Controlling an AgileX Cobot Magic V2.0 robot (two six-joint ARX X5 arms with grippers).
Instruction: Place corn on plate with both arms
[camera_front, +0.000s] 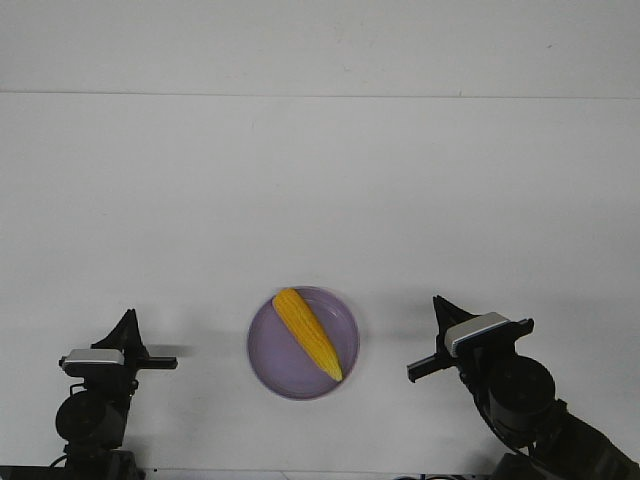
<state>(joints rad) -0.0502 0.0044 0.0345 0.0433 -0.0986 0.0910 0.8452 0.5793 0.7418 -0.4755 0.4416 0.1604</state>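
Note:
The yellow corn cob (307, 333) lies diagonally on the round lavender plate (272, 368), pointed end toward the near right, its far-left end over the rim. The plate sits on the white table near the front edge, between the two arms. My left gripper (150, 340) is to the left of the plate, apart from it, with fingers nearly closed and nothing between them. My right gripper (424, 337) is to the right of the plate, also apart from it, fingers nearly closed and empty. Each arm shows a grey-white block behind the fingers.
The white table (320, 200) stretches far back to a seam line near the top of the view. Nothing else lies on it.

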